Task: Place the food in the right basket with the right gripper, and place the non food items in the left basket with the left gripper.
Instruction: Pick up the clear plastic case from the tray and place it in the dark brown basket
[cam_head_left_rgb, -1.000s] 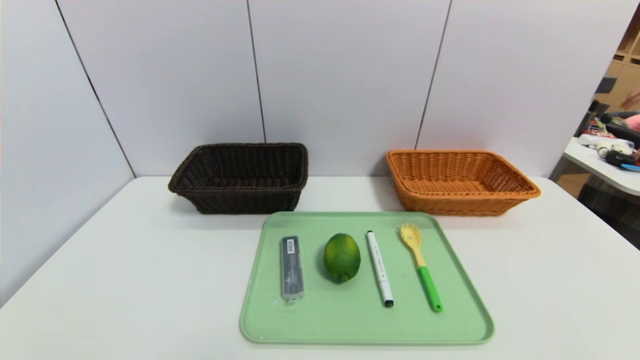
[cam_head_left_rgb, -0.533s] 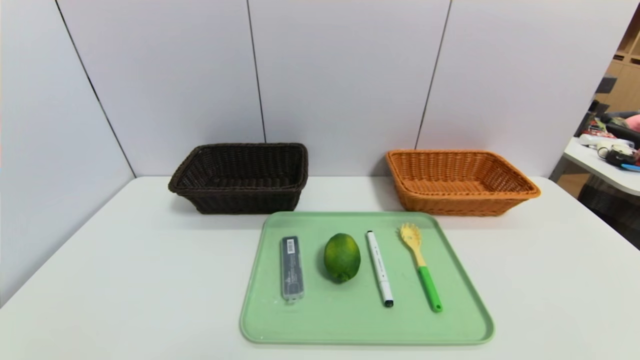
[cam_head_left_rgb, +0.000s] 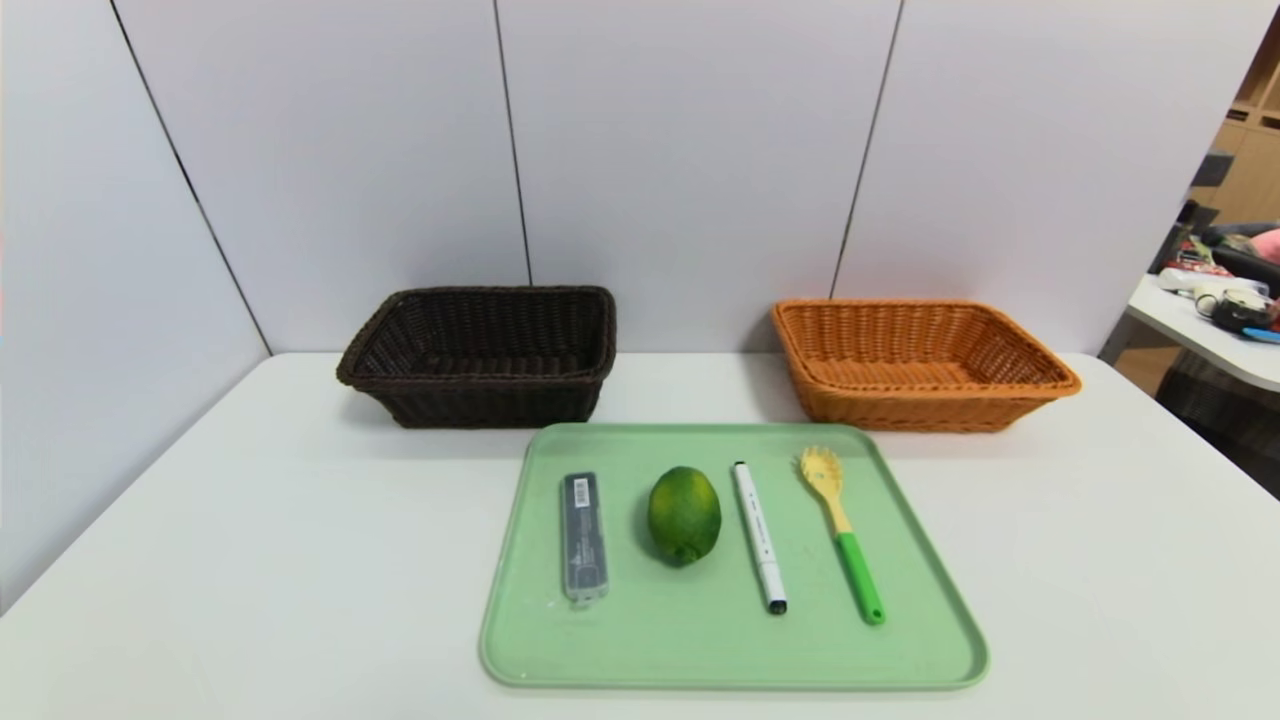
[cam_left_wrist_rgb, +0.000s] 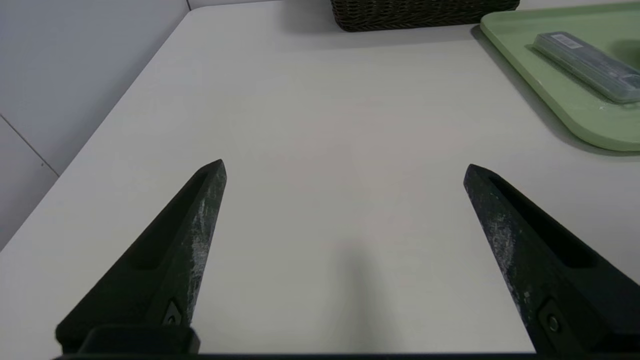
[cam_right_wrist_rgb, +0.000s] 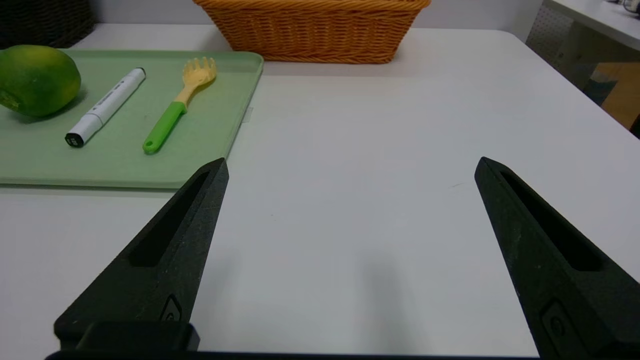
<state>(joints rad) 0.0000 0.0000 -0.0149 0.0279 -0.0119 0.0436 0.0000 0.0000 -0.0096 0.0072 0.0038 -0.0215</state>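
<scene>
I have my left gripper (cam_left_wrist_rgb: 345, 170) and right gripper (cam_right_wrist_rgb: 352, 165) spread and empty over the tabletop (cam_head_left_rgb: 300, 540), presumably awaiting the first pick, with the lime (cam_head_left_rgb: 684, 515) on the tray (cam_head_left_rgb: 730, 655), probably spaced from its neighbours for easy grasping.

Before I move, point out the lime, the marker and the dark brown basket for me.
Green lime (cam_head_left_rgb: 684, 514): head view, middle of its skin.
White marker (cam_right_wrist_rgb: 107, 106): right wrist view, middle of its barrel.
Dark brown wicker basket (cam_head_left_rgb: 495, 403): head view, front wall.
</scene>
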